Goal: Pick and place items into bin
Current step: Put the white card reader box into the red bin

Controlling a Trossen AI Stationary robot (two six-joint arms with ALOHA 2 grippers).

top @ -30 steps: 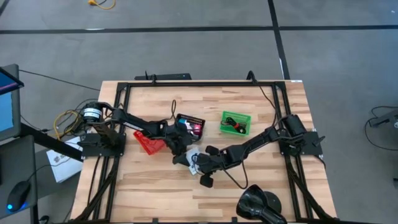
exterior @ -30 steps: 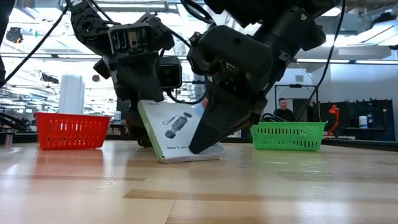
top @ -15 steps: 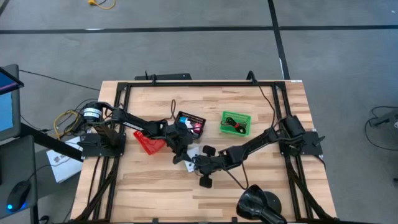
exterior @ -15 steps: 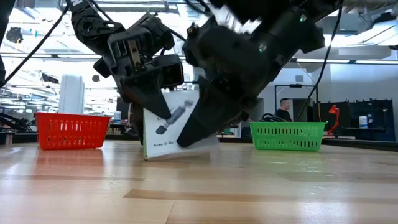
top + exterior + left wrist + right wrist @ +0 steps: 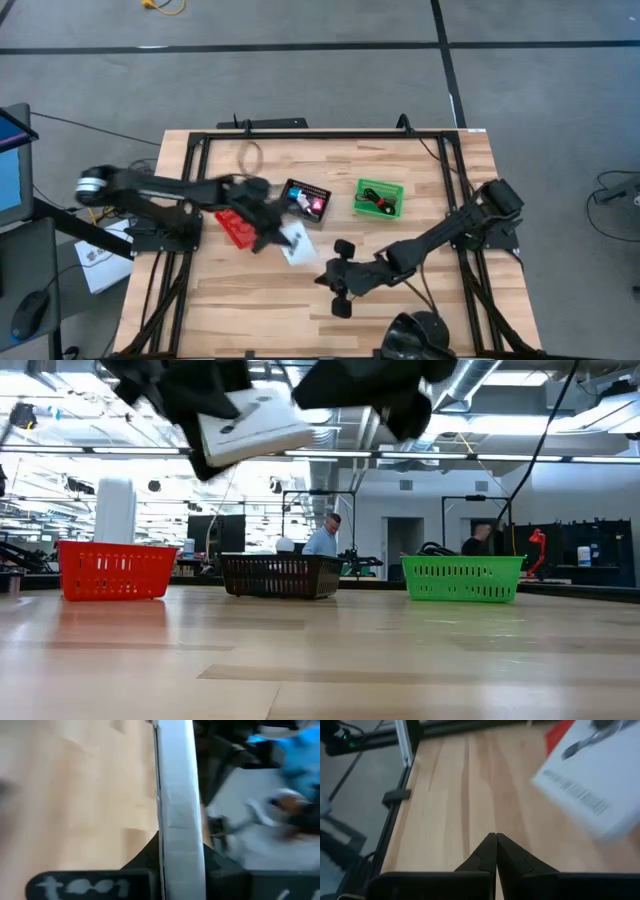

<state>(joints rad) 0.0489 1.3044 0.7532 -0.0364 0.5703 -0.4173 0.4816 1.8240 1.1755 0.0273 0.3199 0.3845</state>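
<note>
A flat white box with a black picture on it [image 5: 296, 243] hangs in the air, with my left gripper [image 5: 274, 238] shut on it. In the low view the box [image 5: 252, 422] is high above the table, tilted. My right gripper [image 5: 495, 840] is shut and holds nothing; it hovers over bare wood near the table's middle [image 5: 325, 278], apart from the box [image 5: 590, 785]. A red bin [image 5: 234, 226], a black bin [image 5: 305, 198] with blue and pink pieces in it, and a green bin [image 5: 380, 197] stand farther back. My left gripper pinches the box between its two fingers, across its thin side. The box's narrow edge [image 5: 176, 835] runs up between the fingers [image 5: 145, 865]. The box is lifted clear of the table and tilted.
A glossy black rounded lump [image 5: 420, 335] sits at the table's near edge, right of centre. The black frame rails [image 5: 300, 135] run along the table's sides. Bare wood lies in front of the bins [image 5: 320, 660]. People stand in the room behind.
My left gripper has shut on the white box, which stood on its edge on the table, and has raised it clear, carrying it toward the table's left. My right gripper, which leaned against the box, has come off it, risen and drawn back toward the near edge.
</note>
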